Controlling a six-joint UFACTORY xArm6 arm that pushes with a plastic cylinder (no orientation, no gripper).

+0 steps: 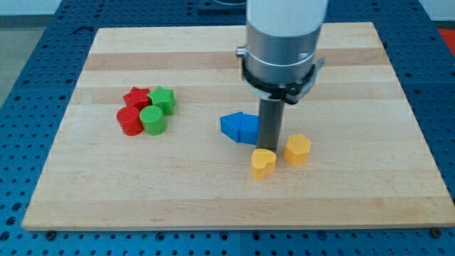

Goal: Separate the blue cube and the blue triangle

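Note:
The blue cube (249, 127) and the blue triangle (230, 126) lie pressed together near the board's middle, the triangle on the view's left of the cube. My rod comes down just to the right of the cube. My tip (270, 148) rests against or very close to the cube's right side, above the yellow heart (263, 163).
A yellow hexagon-like block (297, 149) sits right of the tip. At the view's left lie a red star (136, 97), a green star-like block (163, 99), a red cylinder (129, 121) and a green cylinder (153, 120). The wooden board (227, 206) lies on a blue perforated table.

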